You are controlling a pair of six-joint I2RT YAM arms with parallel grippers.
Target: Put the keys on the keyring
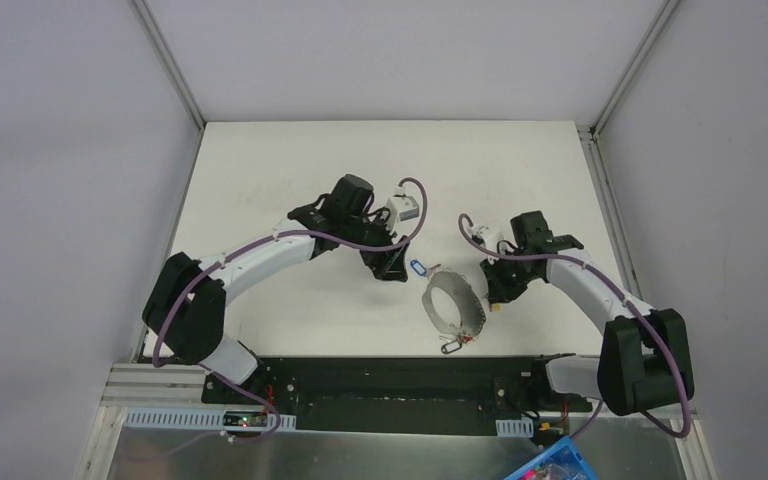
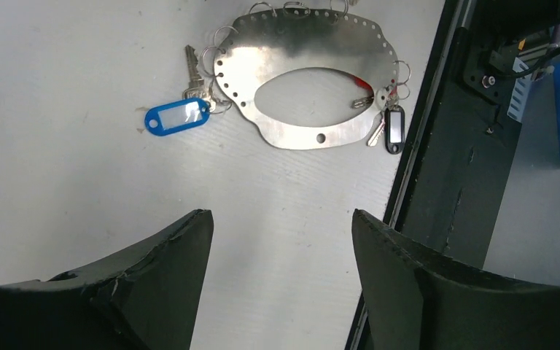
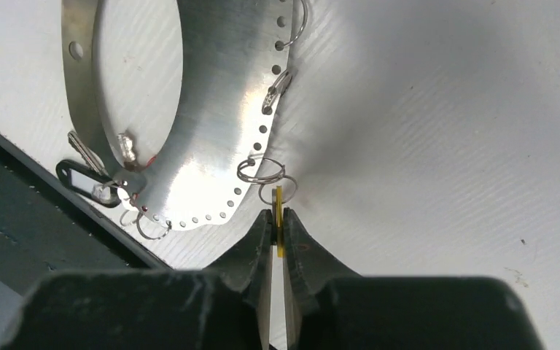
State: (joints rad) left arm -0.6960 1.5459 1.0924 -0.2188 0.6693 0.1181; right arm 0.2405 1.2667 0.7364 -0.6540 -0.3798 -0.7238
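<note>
The keyring is a flat oval metal plate (image 1: pixel 453 303) with a perforated rim that carries small split rings. My right gripper (image 3: pixel 278 219) is shut on a thin yellow key (image 3: pixel 279 235), seen edge-on, whose tip meets a split ring (image 3: pixel 277 191) at the plate's rim (image 3: pixel 211 109). My left gripper (image 2: pixel 281 219) is open and empty, held above the table short of the plate (image 2: pixel 299 44). A blue tag (image 2: pixel 177 117) with a metal key (image 2: pixel 192 69) lies at the plate's left rim. A red sliver (image 2: pixel 364 82) shows at the inner edge. No green key is in view.
A black tag (image 2: pixel 394 131) with a key hangs off the plate's near side, next to the black base rail (image 2: pixel 445 182). It also shows in the right wrist view (image 3: pixel 87 182). A blue bin (image 1: pixel 550 465) sits below the table's front edge.
</note>
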